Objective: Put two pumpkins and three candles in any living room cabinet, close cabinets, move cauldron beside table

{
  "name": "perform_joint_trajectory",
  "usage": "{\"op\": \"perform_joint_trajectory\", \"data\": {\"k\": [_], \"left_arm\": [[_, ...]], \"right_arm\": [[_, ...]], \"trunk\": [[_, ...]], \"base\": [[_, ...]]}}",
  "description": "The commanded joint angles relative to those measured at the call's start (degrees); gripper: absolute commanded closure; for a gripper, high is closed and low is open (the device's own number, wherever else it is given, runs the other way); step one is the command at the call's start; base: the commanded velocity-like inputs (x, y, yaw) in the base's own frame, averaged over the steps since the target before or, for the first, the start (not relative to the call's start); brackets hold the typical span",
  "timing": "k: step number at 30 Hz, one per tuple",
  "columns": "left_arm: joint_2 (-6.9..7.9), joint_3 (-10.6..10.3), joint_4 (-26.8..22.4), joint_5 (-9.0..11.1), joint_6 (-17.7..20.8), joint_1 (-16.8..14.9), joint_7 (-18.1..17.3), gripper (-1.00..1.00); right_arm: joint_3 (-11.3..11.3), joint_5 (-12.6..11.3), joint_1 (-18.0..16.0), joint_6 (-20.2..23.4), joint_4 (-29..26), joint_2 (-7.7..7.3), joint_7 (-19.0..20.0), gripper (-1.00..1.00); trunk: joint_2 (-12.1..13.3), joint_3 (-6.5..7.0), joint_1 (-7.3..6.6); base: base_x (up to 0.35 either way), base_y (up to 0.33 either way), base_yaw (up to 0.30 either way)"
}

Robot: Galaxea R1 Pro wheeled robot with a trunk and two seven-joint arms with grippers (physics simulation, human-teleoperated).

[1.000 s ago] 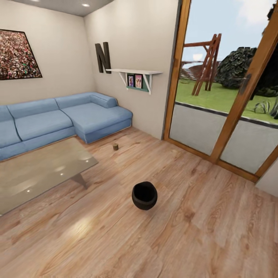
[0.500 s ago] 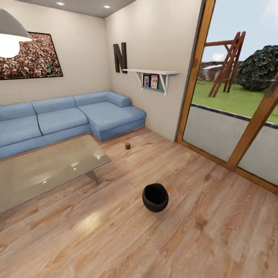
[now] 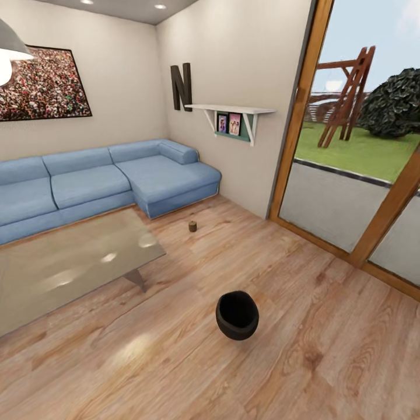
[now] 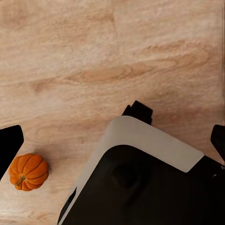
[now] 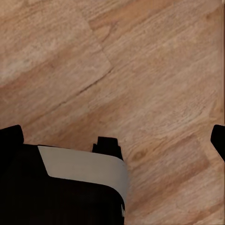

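The black cauldron (image 3: 237, 315) stands upright on the wooden floor, a step away from the glass-topped table (image 3: 70, 262). A small brownish candle (image 3: 192, 226) stands on the floor between the table's corner and the sofa. In the left wrist view an orange pumpkin (image 4: 28, 171) lies on the floor beside my base. My left gripper (image 4: 114, 143) hangs open over the floor, its dark fingertips (image 4: 9, 145) far apart, the pumpkin just off one tip. My right gripper (image 5: 115, 138) is open too, above bare floorboards. The cabinet is out of view.
A blue corner sofa (image 3: 105, 181) runs along the back wall behind the table. A white wall shelf (image 3: 233, 111) hangs to the right of it. Wood-framed glass doors (image 3: 350, 192) close off the right side. My own white and black base (image 4: 140, 178) sits under both wrists.
The head camera has turned, so the whole room has slid rightward and slightly down in the picture. A ceiling lamp has come into view at top left. The cauldron and candle have not moved.
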Motion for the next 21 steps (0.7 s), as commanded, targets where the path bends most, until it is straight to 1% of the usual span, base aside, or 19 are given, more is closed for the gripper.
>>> {"op": "perform_joint_trajectory", "data": {"k": [1, 7, 9, 21], "left_arm": [[0.00, 0.0, 0.0, 0.0, 0.0, 0.0, 0.0, -1.00], [0.00, 0.0, 0.0, 0.0, 0.0, 0.0, 0.0, -1.00], [0.00, 0.0, 0.0, 0.0, 0.0, 0.0, 0.0, -1.00], [-0.07, 0.0, 0.0, 0.0, 0.0, 0.0, 0.0, -1.00]], "right_arm": [[0.0, 0.0, 0.0, 0.0, 0.0, 0.00, 0.0, -1.00], [0.0, -0.2, 0.0, -0.1, 0.0, 0.06, 0.0, -1.00], [-0.1, -0.2, 0.0, -0.1, 0.0, 0.01, 0.0, -1.00], [-0.1, -0.3, 0.0, -0.1, 0.0, -0.01, 0.0, -1.00]], "trunk": [[0.0, 0.00, 0.00], [0.0, 0.00, 0.00], [0.0, 0.00, 0.00], [0.0, 0.32, 0.00]], "base": [[0.336, 0.000, 0.000], [0.336, 0.000, -0.001], [0.336, 0.000, -0.112], [0.336, 0.000, -0.258]]}}
